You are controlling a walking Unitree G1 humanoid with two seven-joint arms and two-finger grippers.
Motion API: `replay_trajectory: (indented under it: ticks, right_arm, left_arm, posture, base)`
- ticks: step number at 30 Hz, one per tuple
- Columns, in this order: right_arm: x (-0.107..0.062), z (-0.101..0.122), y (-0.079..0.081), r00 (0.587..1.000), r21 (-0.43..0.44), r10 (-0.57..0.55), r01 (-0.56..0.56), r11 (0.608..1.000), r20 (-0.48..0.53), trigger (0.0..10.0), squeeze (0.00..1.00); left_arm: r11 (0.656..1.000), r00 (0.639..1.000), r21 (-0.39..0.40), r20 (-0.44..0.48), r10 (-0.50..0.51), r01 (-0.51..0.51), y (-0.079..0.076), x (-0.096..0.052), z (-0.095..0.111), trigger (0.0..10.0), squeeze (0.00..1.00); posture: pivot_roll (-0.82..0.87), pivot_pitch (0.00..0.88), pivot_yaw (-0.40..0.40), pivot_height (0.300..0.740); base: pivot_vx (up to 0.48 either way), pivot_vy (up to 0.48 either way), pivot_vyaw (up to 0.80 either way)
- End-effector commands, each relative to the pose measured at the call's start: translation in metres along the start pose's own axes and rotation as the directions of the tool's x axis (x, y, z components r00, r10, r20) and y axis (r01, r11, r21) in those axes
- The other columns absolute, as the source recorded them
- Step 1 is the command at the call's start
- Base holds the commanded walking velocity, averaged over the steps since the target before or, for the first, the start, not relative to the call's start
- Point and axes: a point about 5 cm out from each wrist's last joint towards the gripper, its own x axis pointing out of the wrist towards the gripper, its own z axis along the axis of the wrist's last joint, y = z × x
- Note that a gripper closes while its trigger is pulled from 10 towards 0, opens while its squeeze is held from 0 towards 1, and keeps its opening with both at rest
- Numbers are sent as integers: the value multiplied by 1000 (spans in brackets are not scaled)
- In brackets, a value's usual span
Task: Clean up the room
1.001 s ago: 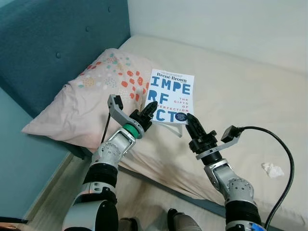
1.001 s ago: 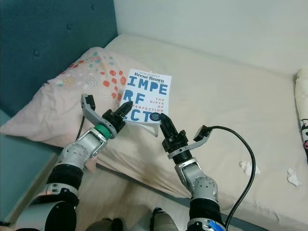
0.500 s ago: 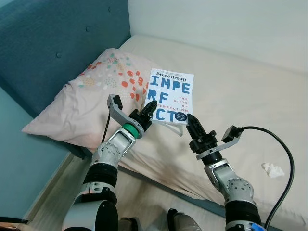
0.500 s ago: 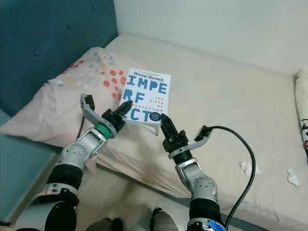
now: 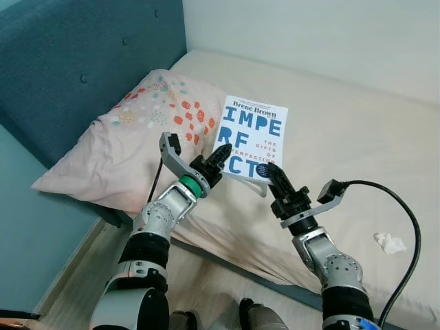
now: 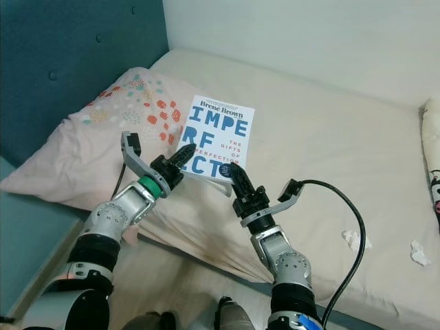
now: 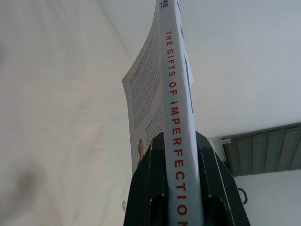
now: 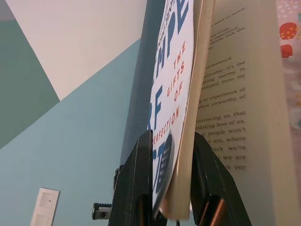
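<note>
Book, white paperback with big blue letters [image 5: 253,139], held up over beige bed sheet [image 5: 344,130], just right of flowery pink pillow [image 5: 130,137]. Left gripper [image 5: 221,152] clamped on spine; right gripper [image 5: 273,172] pinching front cover and pages. Lifted, not put away yet. Crumpled white tissue [image 5: 389,242] at right on bed, more scraps farther right [image 6: 417,252]. Most tidying left, probably.

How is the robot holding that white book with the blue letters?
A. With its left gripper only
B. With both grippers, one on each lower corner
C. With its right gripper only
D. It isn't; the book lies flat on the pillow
B: the left gripper clamps the book at its spine and the right gripper pinches the opposite lower corner, holding it raised above the bed.
</note>
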Motion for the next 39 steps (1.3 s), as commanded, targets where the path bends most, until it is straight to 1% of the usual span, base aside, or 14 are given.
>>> replay_trajectory:
  ticks: [1, 3, 4, 8, 9, 10, 15, 16, 17, 18, 19, 38, 39]
  right_arm:
    - [-2, -1, -3, 1000, 15, -5, 5, 1000, 3, 10000, 0]
    - [-2, -2, -2, 1000, 17, -3, 3, 1000, 1, 10000, 0]
    - [-1, -2, -2, 1000, 18, -1, 1, 1000, -3, 10000, 1000]
    - [-1, -2, -2, 1000, 16, -4, 4, 1000, -7, 10000, 1000]
    - [0, -2, -2, 1000, 14, -6, 6, 1000, -8, 10000, 925]
    - [0, -2, -3, 1000, 12, -7, 8, 1000, -8, 10000, 0]
    - [-2, -2, -2, 1000, 19, -1, 1, 1000, -8, 10000, 0]
    - [-2, -2, -2, 1000, 24, 2, -1, 1000, -9, 4157, 0]
    - [-2, -2, -2, 1000, 29, 4, -4, 1000, -9, 510, 0]
    - [-2, -2, -2, 1000, 29, 4, -4, 1000, -9, 510, 0]
    - [-2, -2, -2, 1000, 34, 5, -5, 999, -9, 0, 0]
    - [-4, 1, -3, 1000, 49, 5, -6, 999, 20, 0, 0]
    - [-4, 2, -3, 1000, 50, 5, -6, 999, 22, 0, 0]
  left_arm:
    - [996, 998, -65, -25, -58, 56, -10, 7, -28, 10000, 0]
    - [996, 998, -65, -27, -58, 56, -10, 7, -28, 10000, 0]
    - [996, 998, -65, -28, -59, 57, -10, 7, -28, 10000, 0]
    - [996, 998, -66, -28, -59, 57, -10, 7, -28, 10000, 0]
    - [996, 998, -66, -28, -59, 57, -11, 7, -28, 10000, 0]
    - [996, 998, -65, -29, -59, 57, -11, 7, -28, 10000, 0]
    - [996, 998, -64, -31, -58, 56, -11, 7, -28, 10000, 0]
    - [996, 998, -64, -30, -56, 54, -11, 7, -28, 10000, 0]
    - [996, 998, -65, -28, -54, 52, -11, 7, -28, 10000, 0]
    - [996, 998, -65, -28, -54, 52, -11, 7, -28, 10000, 0]
    - [997, 998, -66, -27, -53, 51, -11, 7, -28, 10000, 0]
    - [997, 999, -68, -30, -40, 38, -9, 7, -29, 10000, 0]
    - [997, 999, -72, -26, -36, 34, -8, 7, -28, 10000, 1000]
  posture:
    - [-26, 79, 64, 740]
    - [-26, 79, 64, 740]
    - [-26, 79, 64, 740]
    - [-27, 78, 62, 740]
    - [-27, 79, 63, 740]
    - [-27, 81, 64, 740]
    - [-26, 84, 64, 740]
    - [-26, 83, 64, 740]
    - [-27, 84, 65, 740]
    - [-27, 84, 65, 740]
    - [-27, 84, 65, 740]
    - [-31, 85, 66, 740]
    - [-31, 85, 66, 740]
  base:
    - [0, 0, 0]
    - [0, 0, 0]
    - [0, 0, 0]
    - [0, 0, 0]
    - [0, 0, 0]
    - [0, 0, 0]
    - [0, 0, 0]
    - [0, 0, 0]
    - [0, 0, 0]
    - [0, 0, 0]
    - [0, 0, 0]
    - [0, 0, 0]
    - [0, 0, 0]
